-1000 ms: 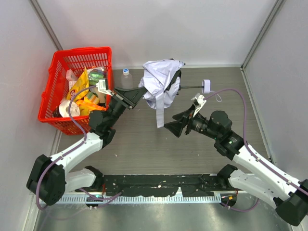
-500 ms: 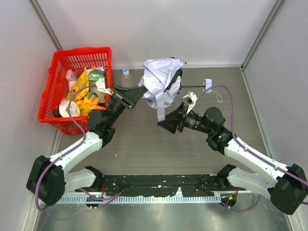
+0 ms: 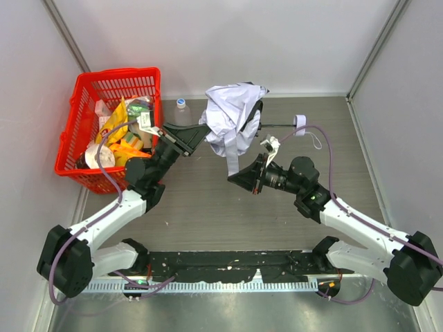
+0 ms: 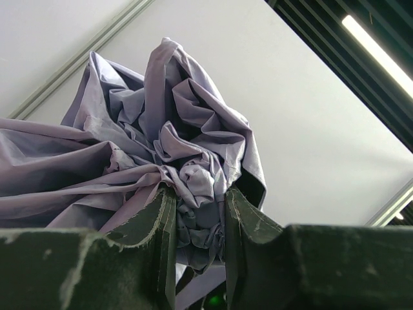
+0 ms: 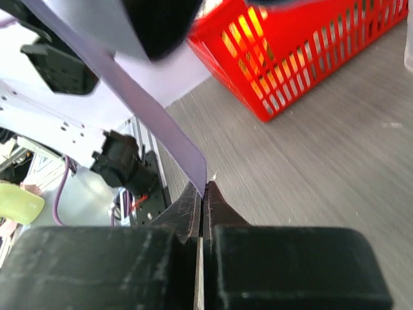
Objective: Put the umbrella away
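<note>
White-linked arms carry purple cables, black left gripper and right gripper.

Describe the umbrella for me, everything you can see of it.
The umbrella is a compact folding one, its pale lavender fabric crumpled and loose. A thin black shaft sticks out to the right, ending in a small handle. The left tool clamps a bunch of canopy fabric. A flat strap hangs down, its tip pinched in the shut right tool.
</note>
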`<state>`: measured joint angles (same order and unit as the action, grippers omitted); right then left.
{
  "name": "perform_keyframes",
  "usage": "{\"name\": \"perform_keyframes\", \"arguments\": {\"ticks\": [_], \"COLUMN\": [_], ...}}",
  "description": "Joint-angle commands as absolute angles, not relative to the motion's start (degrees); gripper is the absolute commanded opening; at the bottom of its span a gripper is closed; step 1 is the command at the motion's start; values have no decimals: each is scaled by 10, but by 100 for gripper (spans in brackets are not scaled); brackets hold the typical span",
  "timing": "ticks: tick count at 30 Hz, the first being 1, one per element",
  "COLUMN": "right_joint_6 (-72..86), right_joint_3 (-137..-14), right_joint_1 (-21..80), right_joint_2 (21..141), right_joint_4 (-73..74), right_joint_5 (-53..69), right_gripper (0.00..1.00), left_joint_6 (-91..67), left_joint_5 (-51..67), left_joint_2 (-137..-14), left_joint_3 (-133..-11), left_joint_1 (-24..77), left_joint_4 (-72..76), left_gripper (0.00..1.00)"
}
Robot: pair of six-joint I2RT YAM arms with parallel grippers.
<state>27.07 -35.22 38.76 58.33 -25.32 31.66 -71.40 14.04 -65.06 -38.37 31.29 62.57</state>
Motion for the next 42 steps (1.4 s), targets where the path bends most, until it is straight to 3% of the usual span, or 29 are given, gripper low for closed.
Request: {"name": "perform_keyframes", "arguments": {"ticks": [1, 19, 23, 25, 31, 34, 42], "right_joint_6": [278, 309, 283, 267, 224, 209, 128], "right_joint_3": [-307, -304, -368, -429, -617, -695, -901], "right_joint_1": [387, 387, 388, 388, 388, 388, 425], "right_joint_2": [557, 544, 490, 475, 533, 538, 638], "right_joint_4": [-275, -267, -80, 118, 440, 516, 577], "right_joint_5": [310, 321, 233, 185, 76, -17, -9], "right_gripper": [1, 1, 1, 1, 1, 1, 1], "left_joint_6": [-715, -708, -648, -588, -393, -321, -174], "left_joint_5": [137, 136, 159, 165, 146, 114, 17], "left_joint_2": [-615, -604, -591, -567, -512, -502, -560], "left_joint_3": [-425, -423, -440, -453, -481, -497, -545], "left_joint_1": [314, 314, 315, 315, 319, 325, 366], "left_joint_4": [677, 659, 594, 515, 333, 253, 145], "left_gripper": [0, 0, 0, 0, 0, 0, 0]}}
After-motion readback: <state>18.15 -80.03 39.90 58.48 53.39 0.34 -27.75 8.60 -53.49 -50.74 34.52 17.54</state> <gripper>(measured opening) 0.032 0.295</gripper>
